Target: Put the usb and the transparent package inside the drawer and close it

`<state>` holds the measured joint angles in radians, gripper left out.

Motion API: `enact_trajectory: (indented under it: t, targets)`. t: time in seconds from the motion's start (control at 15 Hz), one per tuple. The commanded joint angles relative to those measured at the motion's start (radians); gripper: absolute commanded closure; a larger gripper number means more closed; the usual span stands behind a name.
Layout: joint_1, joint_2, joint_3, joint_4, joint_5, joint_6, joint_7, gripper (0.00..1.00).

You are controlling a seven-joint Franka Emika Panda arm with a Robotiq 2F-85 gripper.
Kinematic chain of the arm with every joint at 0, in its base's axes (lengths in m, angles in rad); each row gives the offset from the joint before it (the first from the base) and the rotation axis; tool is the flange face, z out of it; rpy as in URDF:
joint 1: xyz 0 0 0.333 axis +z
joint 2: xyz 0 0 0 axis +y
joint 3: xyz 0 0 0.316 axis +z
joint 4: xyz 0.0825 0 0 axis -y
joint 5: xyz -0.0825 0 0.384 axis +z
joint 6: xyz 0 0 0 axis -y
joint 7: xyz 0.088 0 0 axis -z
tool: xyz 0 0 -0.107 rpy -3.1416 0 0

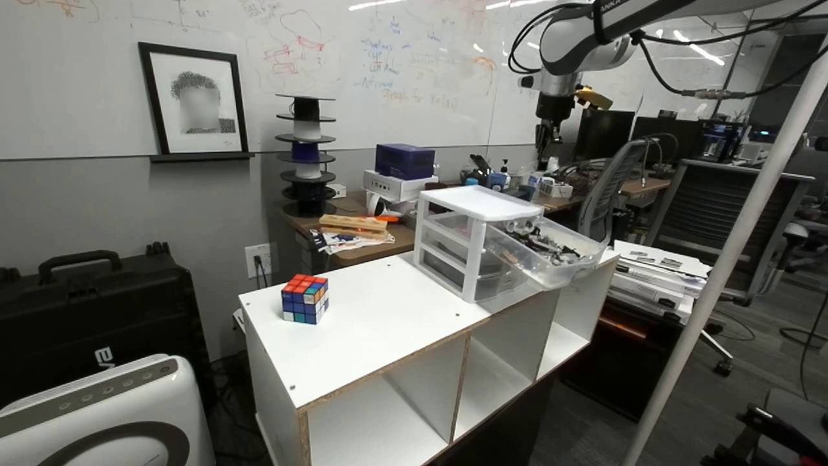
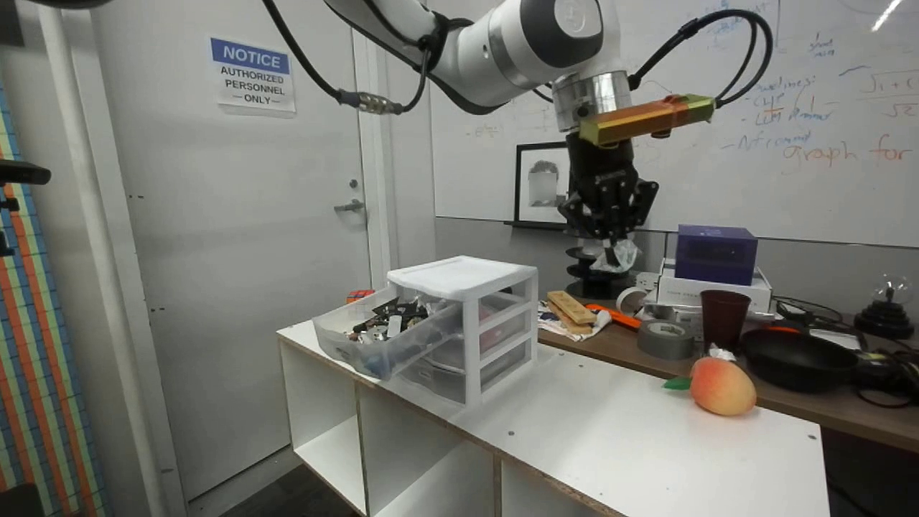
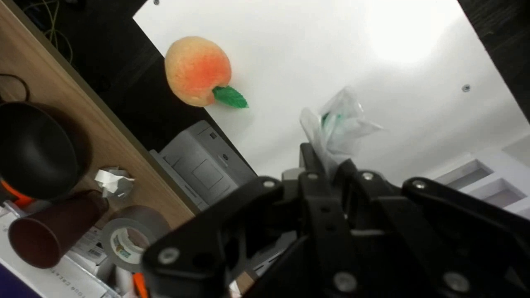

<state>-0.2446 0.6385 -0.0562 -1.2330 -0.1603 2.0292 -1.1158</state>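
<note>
My gripper (image 3: 327, 165) held the transparent package (image 3: 343, 128) pinched, clear above the cabinet (image 3: 290, 49). The peach (image 3: 194, 68) lay on it near an edge. Farther off, the drawer (image 2: 352, 357) stood pulled out, holding clutter (image 2: 391, 319); whether the usb was in there, I could not tell. Beyond sat the cube (image 1: 303, 301).

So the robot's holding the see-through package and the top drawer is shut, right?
Not quite: the top drawer isn't shut, it's pulled out, as both exterior views show. The gripper is holding the see-through package, just as you said.
</note>
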Motion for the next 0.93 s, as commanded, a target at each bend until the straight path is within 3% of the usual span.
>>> enact_trajectory:
  t: [0.0, 0.2, 0.4, 0.67, 0.87]
  targets:
    - [0.07, -0.149, -0.012, -0.238, -0.098, 0.074, 0.02, 0.88]
    - [0.122, -0.226, -0.015, -0.385, -0.193, 0.232, 0.092, 0.88]
    - [0.172, -0.31, -0.03, -0.535, -0.294, 0.416, 0.247, 0.86]
    - [0.201, -0.464, -0.021, -0.738, -0.358, 0.508, 0.446, 0.87]
    - [0.198, -0.604, 0.009, -0.893, -0.314, 0.512, 0.489, 0.87]
